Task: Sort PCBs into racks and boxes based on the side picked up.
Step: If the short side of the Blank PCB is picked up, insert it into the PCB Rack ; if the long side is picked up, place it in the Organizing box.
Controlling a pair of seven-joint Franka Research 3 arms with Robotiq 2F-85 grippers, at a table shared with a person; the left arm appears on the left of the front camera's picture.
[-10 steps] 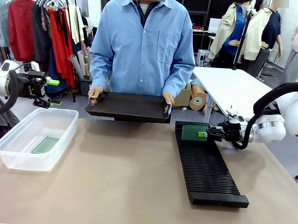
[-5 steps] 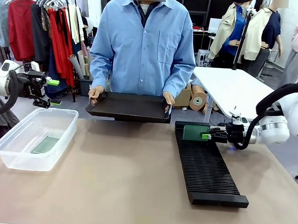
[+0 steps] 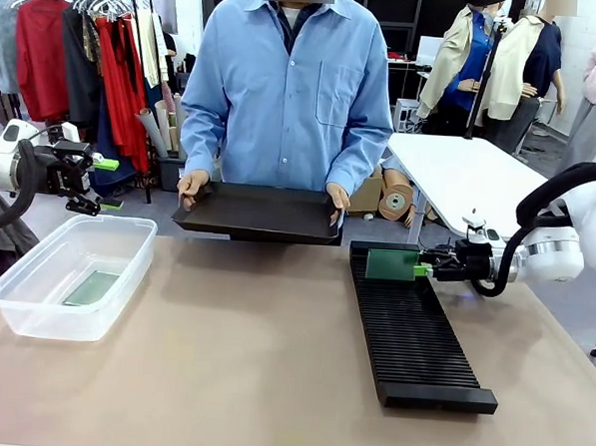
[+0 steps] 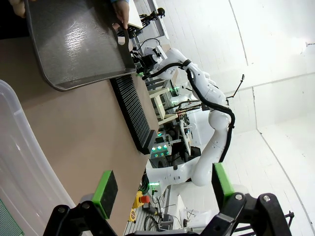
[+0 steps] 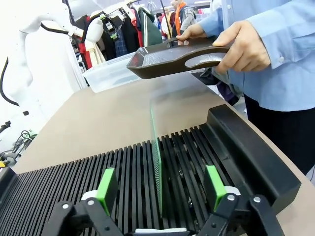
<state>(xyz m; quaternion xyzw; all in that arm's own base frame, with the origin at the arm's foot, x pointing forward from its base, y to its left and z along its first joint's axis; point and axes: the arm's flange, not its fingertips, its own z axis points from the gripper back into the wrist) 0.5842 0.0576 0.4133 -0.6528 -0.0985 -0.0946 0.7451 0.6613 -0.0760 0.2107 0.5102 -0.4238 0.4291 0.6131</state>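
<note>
We see a long black plastic rack (image 3: 412, 329) with many thin slots lying on the brown table (image 3: 240, 370), on the right side. A thin green circuit board (image 3: 390, 265) stands on its edge in a slot near the far end of the rack. In the right wrist view the board (image 5: 156, 162) stands up straight between the two green pads. The right gripper (image 3: 422, 271) is just beside the board, and its pads are spread wide on each side, so they do not touch it and grip nothing.

On the left side sits a clear plastic tub (image 3: 33, 314) with a rectangular rim. A second flat grey-green board (image 3: 91, 288) lies on the tub's floor. The left gripper (image 3: 98, 185) hangs above the far side of the tub. Its pads (image 4: 105, 191) are wide apart with nothing between them.

A person in a light blue shirt (image 3: 285, 92) stands at the far side and holds a flat black tray (image 3: 259, 213) with both hands. We cannot read any words or labels on the boards.
</note>
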